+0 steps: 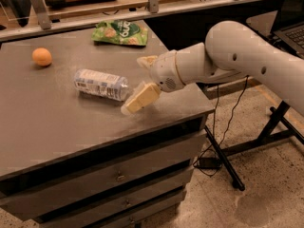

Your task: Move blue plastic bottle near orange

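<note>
The small clear plastic bottle with the pale blue label [101,84] lies on its side in the middle of the flat grey worktop [57,132]. The little round orange fruit [42,57] sits near the back left corner. The two are well apart, so the bottle is not near the orange yet.

The robot's gripper [134,84] is low over the worktop, right at the bottle's right end. Its jaws are spread wide. One cream jaw is on the near side of that end and the other is on the far side. The near jaw may be touching the bottle, but it is hard to be sure. Nothing is pinched.

So I think the job is only just starting. The reach to the bottle looks about done. What is left is to close on the bottle, carry or slide it left and back toward the orange, and let go beside it.

A crinkly green snack bag [121,32] lies at the back, out of the way.
</note>
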{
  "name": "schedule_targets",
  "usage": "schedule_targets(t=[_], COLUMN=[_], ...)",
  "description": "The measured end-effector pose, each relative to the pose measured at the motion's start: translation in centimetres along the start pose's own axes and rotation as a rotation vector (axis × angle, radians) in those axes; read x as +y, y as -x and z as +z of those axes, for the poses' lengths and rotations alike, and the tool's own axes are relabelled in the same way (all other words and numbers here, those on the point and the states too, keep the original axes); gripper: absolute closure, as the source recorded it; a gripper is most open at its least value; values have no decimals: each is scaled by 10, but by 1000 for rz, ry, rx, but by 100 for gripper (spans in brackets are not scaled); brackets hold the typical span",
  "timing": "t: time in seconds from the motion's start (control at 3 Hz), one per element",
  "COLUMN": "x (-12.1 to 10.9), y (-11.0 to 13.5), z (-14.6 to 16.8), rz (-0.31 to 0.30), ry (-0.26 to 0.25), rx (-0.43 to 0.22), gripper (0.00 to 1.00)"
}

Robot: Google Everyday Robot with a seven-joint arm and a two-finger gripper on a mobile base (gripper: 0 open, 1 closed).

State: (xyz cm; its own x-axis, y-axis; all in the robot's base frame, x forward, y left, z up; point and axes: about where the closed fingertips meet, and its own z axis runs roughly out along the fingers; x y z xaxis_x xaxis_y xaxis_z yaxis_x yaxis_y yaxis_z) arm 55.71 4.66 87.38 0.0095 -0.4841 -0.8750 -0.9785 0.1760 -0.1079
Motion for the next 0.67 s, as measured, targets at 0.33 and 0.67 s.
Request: schedule_targets(t=[0.33,0.67], x=[-10,-13], y=[-3,-5], z=[23,38], rz=[26,73], ry=[4,-5], rx=[-42,-71], gripper=[0,0])
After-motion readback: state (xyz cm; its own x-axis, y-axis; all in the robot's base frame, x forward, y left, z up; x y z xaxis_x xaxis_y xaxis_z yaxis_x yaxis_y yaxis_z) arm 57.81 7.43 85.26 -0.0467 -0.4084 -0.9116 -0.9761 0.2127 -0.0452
